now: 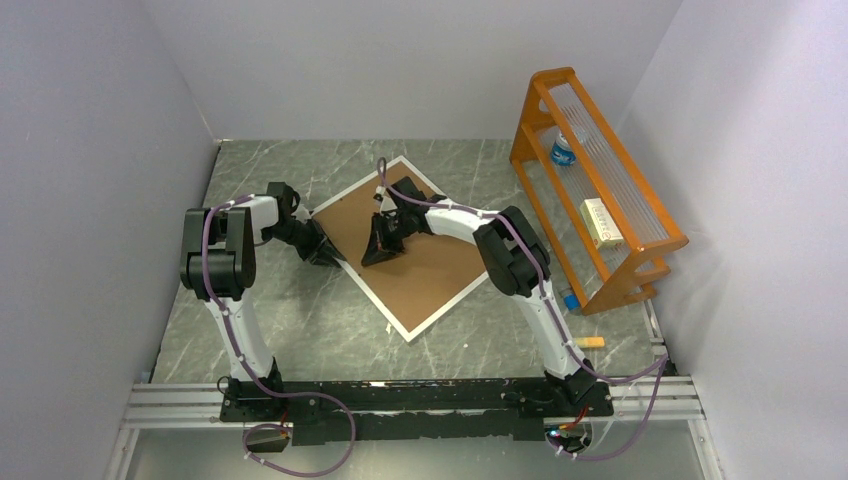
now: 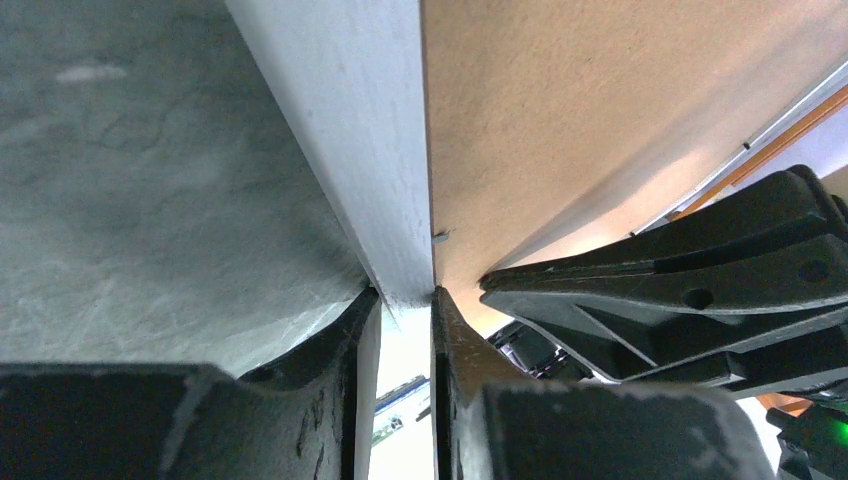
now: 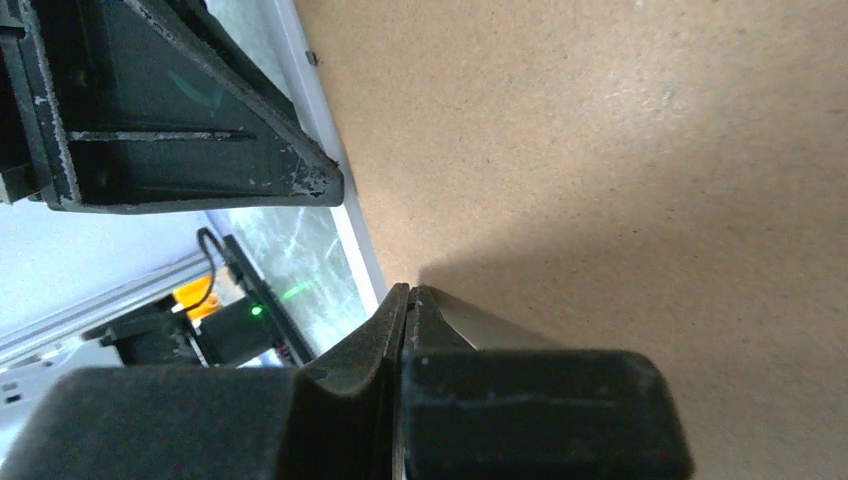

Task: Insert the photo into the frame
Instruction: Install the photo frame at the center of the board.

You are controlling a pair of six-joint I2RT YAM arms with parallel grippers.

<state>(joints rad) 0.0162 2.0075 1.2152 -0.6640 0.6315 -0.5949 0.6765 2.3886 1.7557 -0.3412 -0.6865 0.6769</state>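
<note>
Gripping: my left gripper point(image 2: 407, 300), narrow, pinches the frame point(image 1: 450, 309) by its white-silver rim.
Frame: rectangular, lying on marbled grey tabletop point(image 1: 300, 320), brown fibrous backing point(image 1: 440, 262) up.
Right gripper point(image 3: 408, 290): closed, empty, tips on backing.

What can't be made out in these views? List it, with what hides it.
Photo: in no view; possibly under the backing board, cannot tell.
Frame front: faces down, every view.
Items on the orange rack: too small, top view.
Frame corners: cut off by the edges of both wrist views.
</note>
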